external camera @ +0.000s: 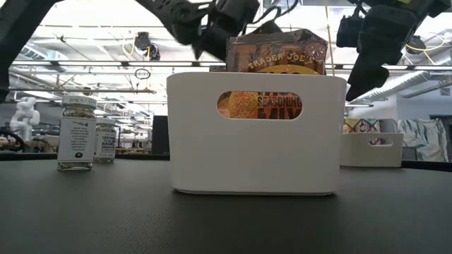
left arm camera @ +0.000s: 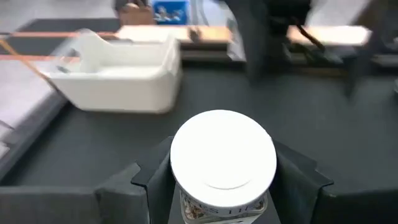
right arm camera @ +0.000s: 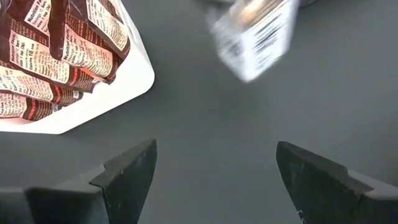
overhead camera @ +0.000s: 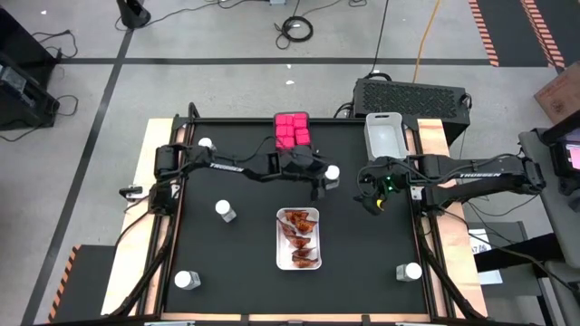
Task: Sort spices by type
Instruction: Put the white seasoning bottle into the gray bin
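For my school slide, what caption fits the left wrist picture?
Left gripper holds a white-capped spice jar, with the empty white bin ahead.

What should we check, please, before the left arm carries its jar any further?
1. Left hand shut on the jar: ok.
2. Jar upright in the grasp: ok.
3. Right hand open, holding nothing: ok.
4. Empty white bin free to receive jars: ok.
5. Packets all in their tray: ok.
6. Path clear of the right arm: cannot tell.
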